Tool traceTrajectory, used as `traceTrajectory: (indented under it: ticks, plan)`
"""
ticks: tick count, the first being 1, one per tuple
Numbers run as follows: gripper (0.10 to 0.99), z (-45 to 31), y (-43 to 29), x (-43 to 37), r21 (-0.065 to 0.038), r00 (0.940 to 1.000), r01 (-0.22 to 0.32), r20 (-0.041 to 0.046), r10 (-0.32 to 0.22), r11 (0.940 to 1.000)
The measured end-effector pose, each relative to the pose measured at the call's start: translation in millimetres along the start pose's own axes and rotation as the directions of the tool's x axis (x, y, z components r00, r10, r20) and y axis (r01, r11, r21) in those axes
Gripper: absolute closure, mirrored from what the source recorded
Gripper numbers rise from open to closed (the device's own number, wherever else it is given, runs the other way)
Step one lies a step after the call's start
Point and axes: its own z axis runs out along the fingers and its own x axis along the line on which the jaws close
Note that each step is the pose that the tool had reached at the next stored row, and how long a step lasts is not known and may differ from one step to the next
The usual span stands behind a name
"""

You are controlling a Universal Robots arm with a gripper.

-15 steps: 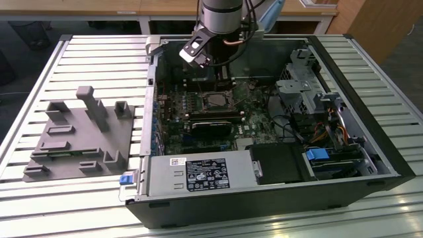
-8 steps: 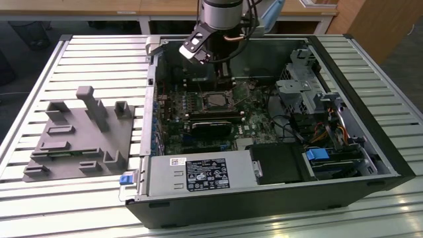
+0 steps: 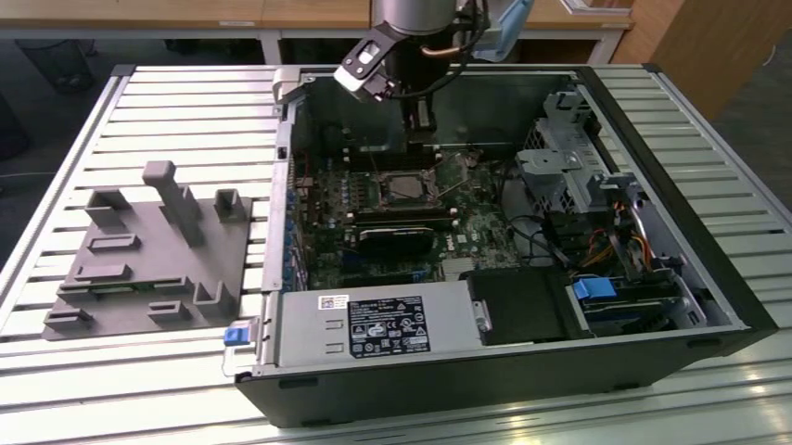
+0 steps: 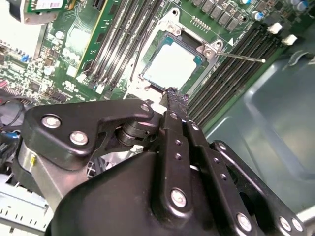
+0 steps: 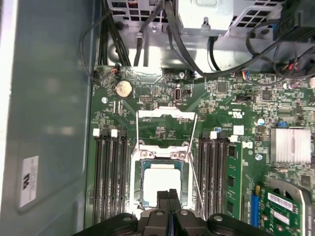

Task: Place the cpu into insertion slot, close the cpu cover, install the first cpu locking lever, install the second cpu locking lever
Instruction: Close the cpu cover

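Observation:
The cpu (image 5: 160, 186), with its silvery-grey top (image 4: 172, 64), lies flat in the insertion slot (image 3: 406, 188) on the green board. The cpu cover (image 5: 165, 113) seems to lean back open from the socket's edge, and green board shows through its window. A thin locking lever (image 5: 199, 167) stands free along one side of the socket, its rod (image 4: 241, 56) sticking out over the memory slots. My gripper (image 5: 169, 194) hangs just above the cpu's near edge, fingers pressed together with nothing between them. In the exterior view the gripper (image 3: 424, 144) reaches down into the open case.
Black memory slots (image 5: 110, 177) flank the socket on both sides. A silver heatsink lies on the board beyond the memory slots. The power supply (image 3: 371, 329), drive cage (image 3: 557, 167) and cables crowd the case. A grey fixture (image 3: 148, 250) sits on the slatted table.

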Motion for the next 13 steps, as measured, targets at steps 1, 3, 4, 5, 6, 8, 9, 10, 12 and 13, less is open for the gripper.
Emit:
traceTrajectory:
  ticks: [1, 3, 4, 5, 6, 8, 9, 10, 12, 13]
  plan:
    - [0.98, -2.0, 0.1, 0.0, 0.0, 1.0, 0.0, -0.0001, 0.0, 1.0]
    - [0.98, -3.1, 0.2, -0.3, 0.0, 1.0, -0.001, -0.0005, 0.001, 1.0]
    - [0.98, -3.1, 0.3, -0.8, 0.0, 1.0, -0.001, -0.0007, 0.001, 1.0]
    - [0.98, -3.1, 0.2, -1.4, 0.0, 1.0, -0.001, -0.0006, 0.001, 1.0]
    - [0.98, -3.1, 0.2, -2.1, 0.0, 1.0, -0.001, -0.0006, 0.001, 1.0]
    - [0.98, -3.1, 0.1, -4.3, 0.0, 1.0, -0.001, -0.0006, 0.001, 1.0]
    - [0.98, -3.0, 0.1, -6.1, 0.0, 1.0, -0.001, -0.0006, 0.001, 1.0]
    - [0.98, -3.0, 0.1, -7.7, 0.0, 1.0, -0.001, -0.0005, 0.001, 1.0]
    - [0.98, -3.0, 0.1, -10.0, 0.0, 1.0, -0.001, -0.0005, 0.001, 1.0]
    - [0.98, -2.9, 0.2, -10.3, 0.0, 1.0, -0.001, -0.0007, 0.001, 1.0]
